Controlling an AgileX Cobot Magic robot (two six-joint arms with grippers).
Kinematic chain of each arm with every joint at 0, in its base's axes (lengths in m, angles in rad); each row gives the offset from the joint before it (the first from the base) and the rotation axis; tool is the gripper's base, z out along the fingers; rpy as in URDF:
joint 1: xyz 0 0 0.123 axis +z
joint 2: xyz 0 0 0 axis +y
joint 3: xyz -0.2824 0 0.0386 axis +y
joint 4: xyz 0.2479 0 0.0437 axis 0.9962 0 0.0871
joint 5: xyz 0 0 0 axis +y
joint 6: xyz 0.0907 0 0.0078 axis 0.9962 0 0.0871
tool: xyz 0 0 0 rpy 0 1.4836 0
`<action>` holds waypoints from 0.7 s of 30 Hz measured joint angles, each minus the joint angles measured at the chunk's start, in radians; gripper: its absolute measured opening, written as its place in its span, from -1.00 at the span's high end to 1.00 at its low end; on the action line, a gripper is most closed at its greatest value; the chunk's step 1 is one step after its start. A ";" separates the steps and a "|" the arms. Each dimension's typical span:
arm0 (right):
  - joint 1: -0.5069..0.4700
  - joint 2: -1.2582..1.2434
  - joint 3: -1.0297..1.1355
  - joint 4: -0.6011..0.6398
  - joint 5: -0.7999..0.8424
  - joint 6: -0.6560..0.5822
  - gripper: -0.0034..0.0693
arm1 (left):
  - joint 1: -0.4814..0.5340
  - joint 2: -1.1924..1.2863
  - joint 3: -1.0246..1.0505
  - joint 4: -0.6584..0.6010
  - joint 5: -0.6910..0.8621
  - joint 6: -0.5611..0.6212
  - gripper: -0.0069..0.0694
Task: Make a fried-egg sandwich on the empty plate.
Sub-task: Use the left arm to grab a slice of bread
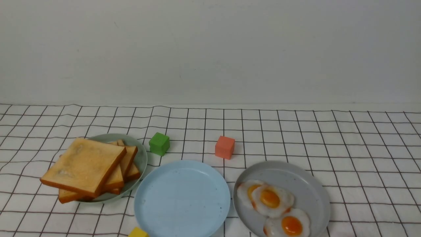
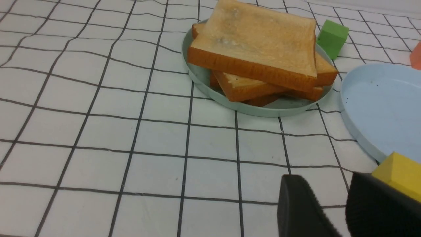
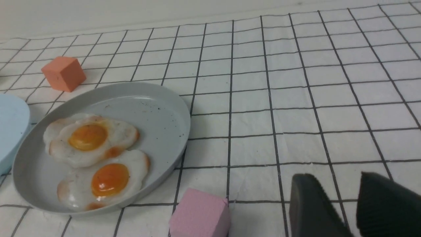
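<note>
The light blue plate (image 1: 182, 197) lies at the front centre with nothing on it; it also shows in the left wrist view (image 2: 381, 105) and its edge in the right wrist view (image 3: 10, 131). No sandwich is stacked. Toast slices (image 1: 86, 166) are piled on a pale grey-green plate (image 1: 142, 158) to the left, also in the left wrist view (image 2: 260, 49). Fried eggs (image 1: 271, 199) overlap on a grey plate (image 1: 309, 184) to the right, also in the right wrist view (image 3: 92, 138). My left gripper (image 2: 329, 179) and right gripper (image 3: 335, 177) are open, hold nothing, and sit above the cloth, out of the front view.
A green block (image 1: 159, 143) and an orange-red block (image 1: 225, 147) stand behind the plates. A yellow block (image 1: 138, 232) sits at the blue plate's front left edge, right beside my left fingers (image 2: 399, 174). A pink block (image 3: 199, 214) lies in front of the grey plate.
</note>
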 joint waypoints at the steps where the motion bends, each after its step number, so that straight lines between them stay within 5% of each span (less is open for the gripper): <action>1: 0.000 0.000 0.002 0.000 -0.016 0.000 0.24 | 0.000 0.000 0.000 -0.003 -0.019 0.000 0.20; 13: 0.000 0.000 0.010 0.000 -0.487 0.000 0.24 | 0.000 0.000 0.000 -0.003 -0.486 -0.003 0.20; 21: 0.000 0.000 0.010 0.000 -0.707 0.008 0.24 | 0.000 0.000 0.000 -0.003 -0.546 -0.006 0.20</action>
